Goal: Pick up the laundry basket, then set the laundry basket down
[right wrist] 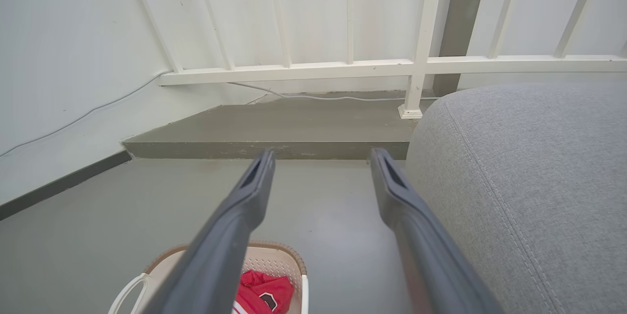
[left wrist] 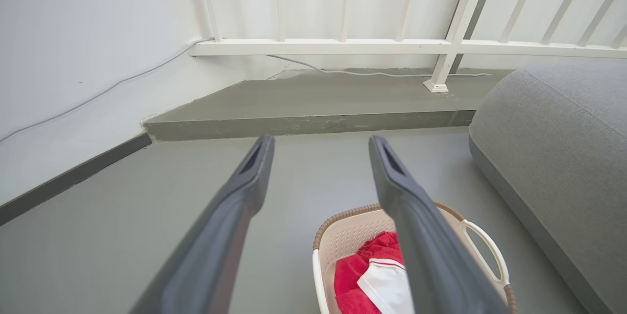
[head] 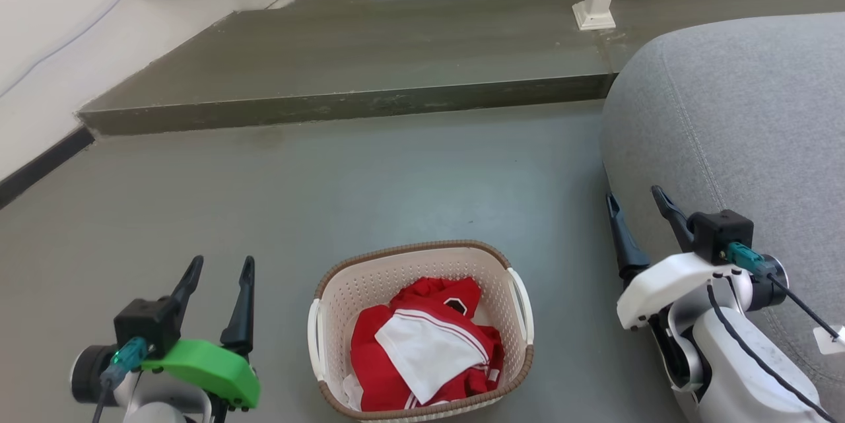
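Basket: the cream-white perforated plastic laundry basket (head: 370, 288) with a brown woven-look rim is seen standing upright on the smooth grey floor (head: 396, 172), between the two grippers and apart from both.
Contents: crumpled red and white clothes (head: 422, 344) are held inside, below the rim.
Left gripper: the left gripper (head: 223, 259) is held above the floor to the basket's left, its fingers spread wide with nothing between them.
Right gripper: the right gripper (head: 632, 193) is held just beside the large grey fabric cushion (head: 739, 132), its fingers likewise parted and nothing gripped.
Stage: this scene fits a basket waiting to be lifted and equally one already put back down; which of the two cannot be told.
Handling: the basket is judged too wide for one gripper's span. Any carry is best shared, one of the white side handles (head: 523, 304) per gripper, and kept level so the clothes are not tipped out.
Cut off: the basket's near rim is cropped by the wrist views' bottom edges.
Covered: in both wrist views part of the basket is masked by a dark finger.
Unclear: how many garments lie inside cannot be made out.
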{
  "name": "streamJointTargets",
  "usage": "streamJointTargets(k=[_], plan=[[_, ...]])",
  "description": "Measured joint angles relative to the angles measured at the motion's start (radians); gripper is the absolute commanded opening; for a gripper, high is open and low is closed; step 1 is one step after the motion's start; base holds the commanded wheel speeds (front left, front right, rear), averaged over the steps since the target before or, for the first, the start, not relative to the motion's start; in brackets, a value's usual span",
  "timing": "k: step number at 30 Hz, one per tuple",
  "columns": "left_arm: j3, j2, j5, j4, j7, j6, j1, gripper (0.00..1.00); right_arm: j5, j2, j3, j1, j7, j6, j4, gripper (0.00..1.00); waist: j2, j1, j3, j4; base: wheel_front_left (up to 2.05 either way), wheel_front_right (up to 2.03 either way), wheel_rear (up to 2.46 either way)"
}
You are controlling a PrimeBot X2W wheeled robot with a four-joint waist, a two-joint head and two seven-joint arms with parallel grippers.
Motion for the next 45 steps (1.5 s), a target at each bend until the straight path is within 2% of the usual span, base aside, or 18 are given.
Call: streamJointTargets(k=[16, 45], plan=[[0.116, -0.024, 0.09, -0.091, 0.0, 0.002, 0.139, 1.0, -0.022, -0.003, -0.057, 0.102, 0.0, 0.0, -0.072, 1.0, 0.0, 0.0, -0.016, 0.004, 0.0, 0.0, 0.0], [0.19, -0.102, 0.198, -0.221, 0.07, 0.004, 0.255, 1.0, -0.082, 0.013, -0.109, 0.164, 0.022, 0.0, -0.161, 1.0, 0.0, 0.0, -0.022, 0.002, 0.0, 0.0, 0.0]])
